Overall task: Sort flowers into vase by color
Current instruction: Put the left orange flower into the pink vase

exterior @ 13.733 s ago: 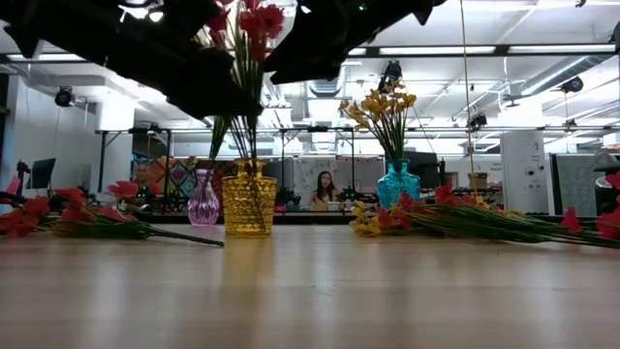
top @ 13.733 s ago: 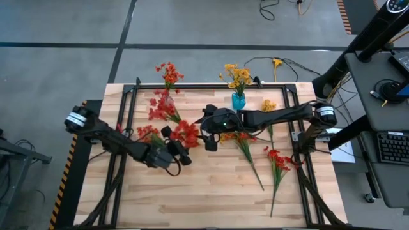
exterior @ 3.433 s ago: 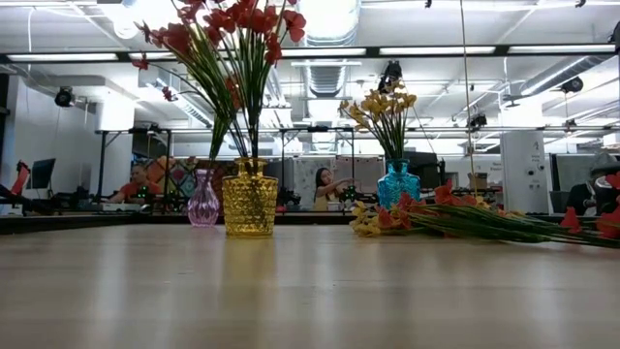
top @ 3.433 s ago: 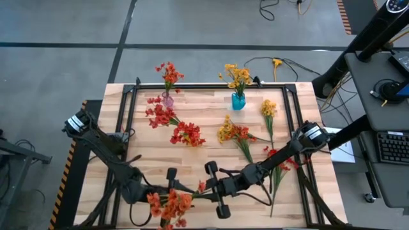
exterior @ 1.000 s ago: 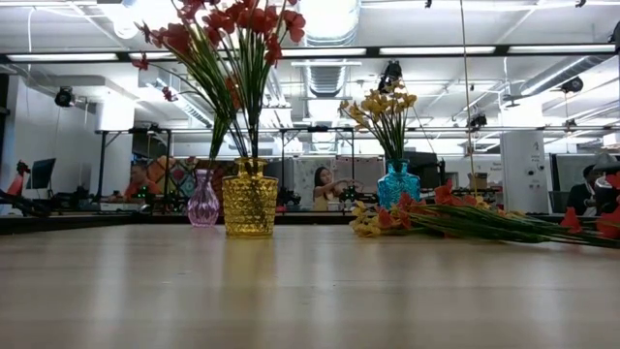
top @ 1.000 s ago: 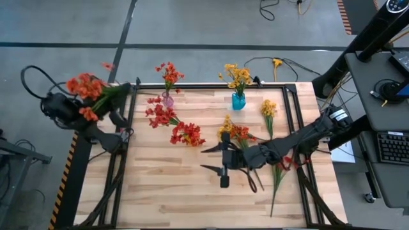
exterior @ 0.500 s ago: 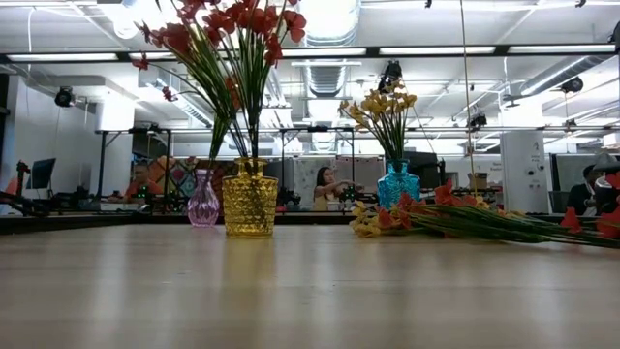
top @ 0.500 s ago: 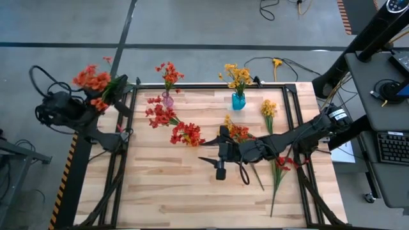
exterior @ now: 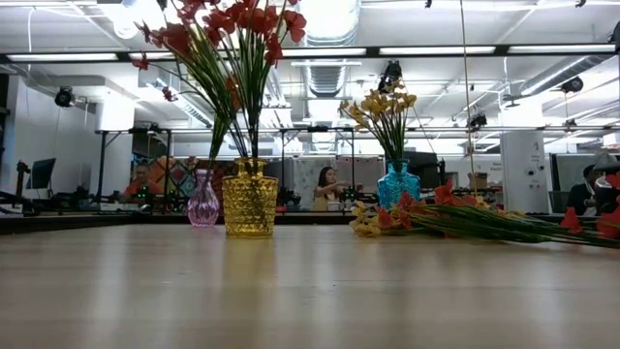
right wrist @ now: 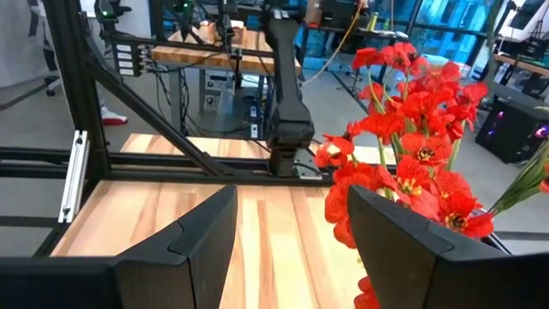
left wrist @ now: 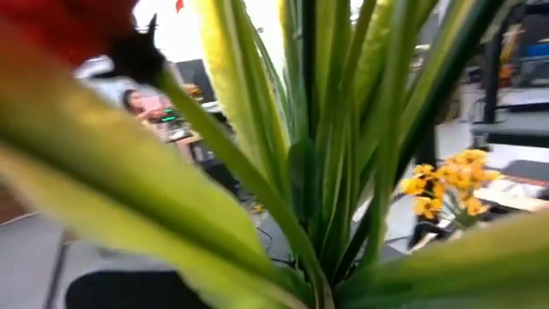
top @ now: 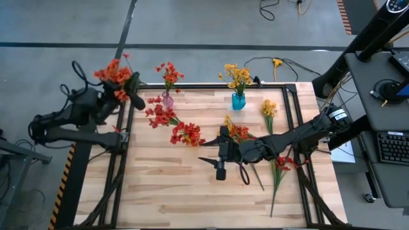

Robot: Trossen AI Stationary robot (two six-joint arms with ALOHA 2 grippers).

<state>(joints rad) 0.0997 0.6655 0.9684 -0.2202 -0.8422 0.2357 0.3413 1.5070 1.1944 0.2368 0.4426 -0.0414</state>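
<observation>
Fingers of the left gripper (top: 128,89) are clamped on a bunch of red-orange flowers (top: 114,72), held off the table's (top: 192,191) far left corner; the right gripper (top: 220,160) hangs over mid-table with its fingers (right wrist: 184,236) spread and empty. Three vases stand on the table: a pink vase (exterior: 203,204) with red-orange sprigs, a yellow vase (exterior: 250,199) with a taller red-orange bunch, and a blue vase (top: 238,101) with yellow flowers (top: 237,75). From above, the yellow vase lies hidden under its blooms; only the low view shows it, and people in the room behind. Loose sprigs, hard to count, lie right of centre, a yellow one (top: 268,108) near the right edge. The left wrist view shows mostly stems.
</observation>
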